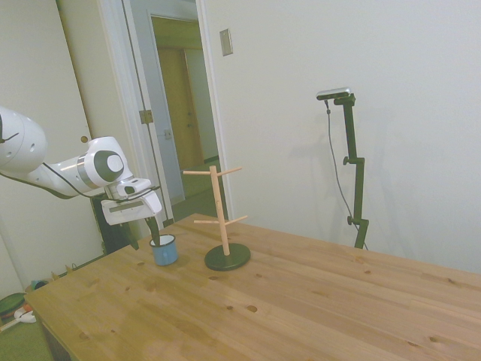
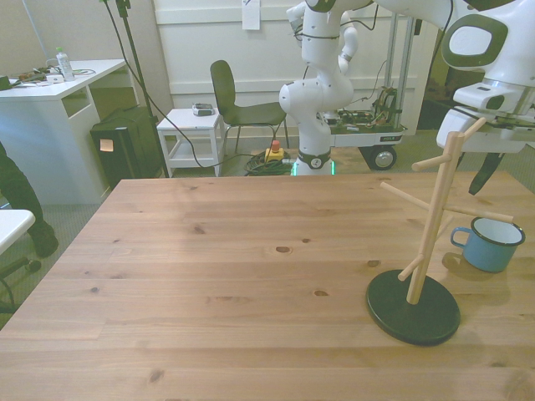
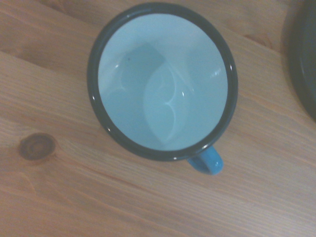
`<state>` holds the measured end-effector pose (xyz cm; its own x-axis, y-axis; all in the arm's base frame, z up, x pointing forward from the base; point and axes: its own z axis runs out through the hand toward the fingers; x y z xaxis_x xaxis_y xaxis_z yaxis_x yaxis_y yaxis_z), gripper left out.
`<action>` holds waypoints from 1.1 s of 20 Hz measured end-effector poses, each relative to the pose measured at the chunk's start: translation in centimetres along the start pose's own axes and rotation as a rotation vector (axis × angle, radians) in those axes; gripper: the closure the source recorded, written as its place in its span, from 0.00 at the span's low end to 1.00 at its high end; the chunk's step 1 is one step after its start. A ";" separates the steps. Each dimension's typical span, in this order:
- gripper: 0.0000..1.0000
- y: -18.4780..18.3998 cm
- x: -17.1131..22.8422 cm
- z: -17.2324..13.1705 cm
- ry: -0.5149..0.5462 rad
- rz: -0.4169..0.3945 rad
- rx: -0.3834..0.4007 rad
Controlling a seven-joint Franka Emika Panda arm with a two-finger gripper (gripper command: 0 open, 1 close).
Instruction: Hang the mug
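Side view puts the tool [image 1: 155,228] directly above the mug [image 1: 164,250], upright on the worktop [image 1: 301,301] beside the rack [image 1: 223,218]; fingers apparently above the rim, closure unclear.

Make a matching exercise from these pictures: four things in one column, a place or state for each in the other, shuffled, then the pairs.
Things
1. mug
2. rack
3. gripper
4. chair

Places or states
A. on a round dark base, pegs bare
B. on the floor behind the table
C. upright on the table, empty, beside the rack
D. right above the mug

Pairs: 1-C, 2-A, 3-D, 4-B
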<state>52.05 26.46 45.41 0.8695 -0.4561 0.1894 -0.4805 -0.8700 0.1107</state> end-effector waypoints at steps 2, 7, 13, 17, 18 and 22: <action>0.00 -1.0 0.4 -0.5 0.003 -0.002 -0.004; 0.00 -4.4 0.8 -0.4 0.004 -0.016 -0.017; 0.00 -8.2 1.9 -0.6 0.008 0.009 -0.026; 0.00 -8.9 2.3 0.1 0.005 0.012 -0.037; 0.00 -9.2 2.4 0.5 0.003 0.010 -0.040; 0.00 -9.9 2.2 1.6 -0.003 0.001 -0.051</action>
<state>58.91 33.74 43.15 0.8693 -0.4578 0.1865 -0.4866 -0.8587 0.1605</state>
